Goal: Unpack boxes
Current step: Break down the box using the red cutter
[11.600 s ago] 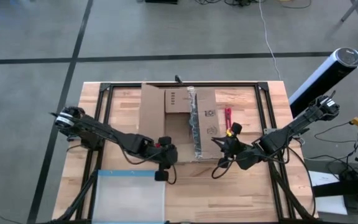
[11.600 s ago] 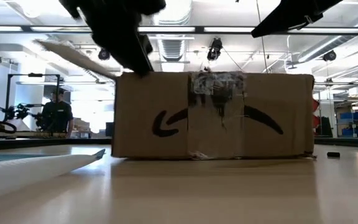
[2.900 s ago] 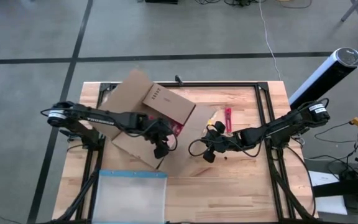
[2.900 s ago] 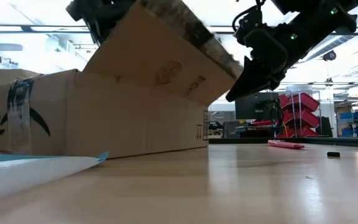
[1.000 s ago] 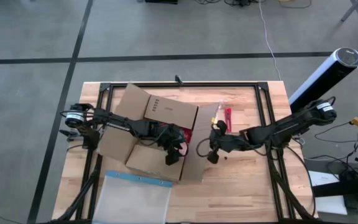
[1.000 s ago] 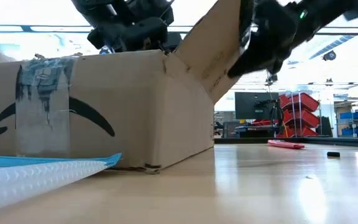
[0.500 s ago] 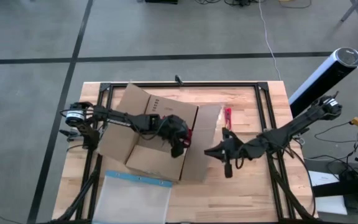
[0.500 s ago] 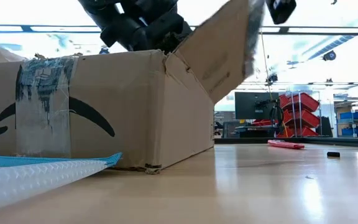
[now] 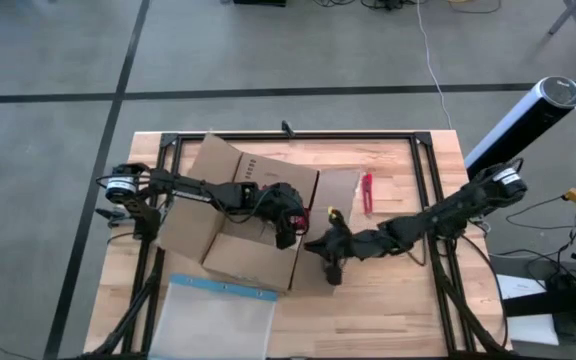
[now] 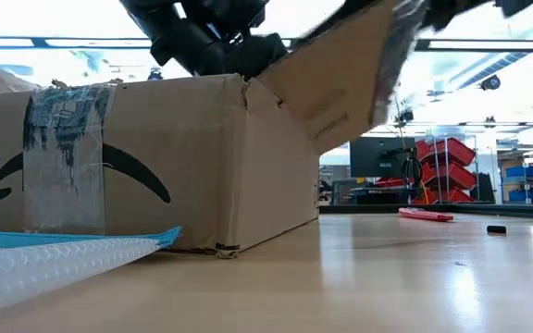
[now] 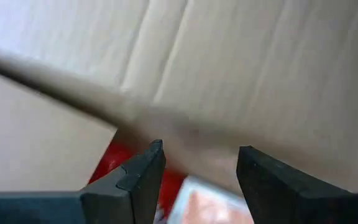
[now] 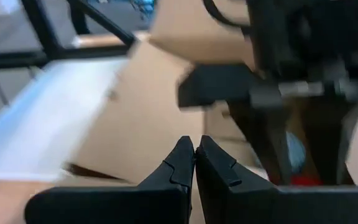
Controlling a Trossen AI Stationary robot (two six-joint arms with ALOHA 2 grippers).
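The brown cardboard box (image 9: 230, 215) stands open on the table, its flaps spread; the low view shows its taped side (image 10: 137, 157). My left gripper (image 9: 288, 222) reaches down into the box by its right wall, open (image 11: 197, 165), with a red item (image 11: 114, 158) below its fingers. The box's right flap (image 9: 335, 205) stands slanted up and outward (image 10: 336, 79). My right gripper (image 9: 329, 262) is over that flap's near part, shut (image 12: 195, 152). My left gripper stands with its fingers apart above the red item inside the box; I cannot tell whether they touch it or the cardboard. My right gripper is shut beside the right flap's near part (image 9: 320, 262); whether it touches the flap I cannot tell.
A small red tool (image 9: 367, 190) lies on the table right of the box. A clear pouch with a blue edge (image 9: 223, 318) lies at the near edge, against the box's near side (image 10: 54, 254). A dark frame (image 9: 298, 135) borders the table's far side.
My left gripper has gone a little deeper into the box toward its right wall. My right gripper swung out toward the table's right and near side, then came back left toward the box. The right flap now slants lower and farther outward.
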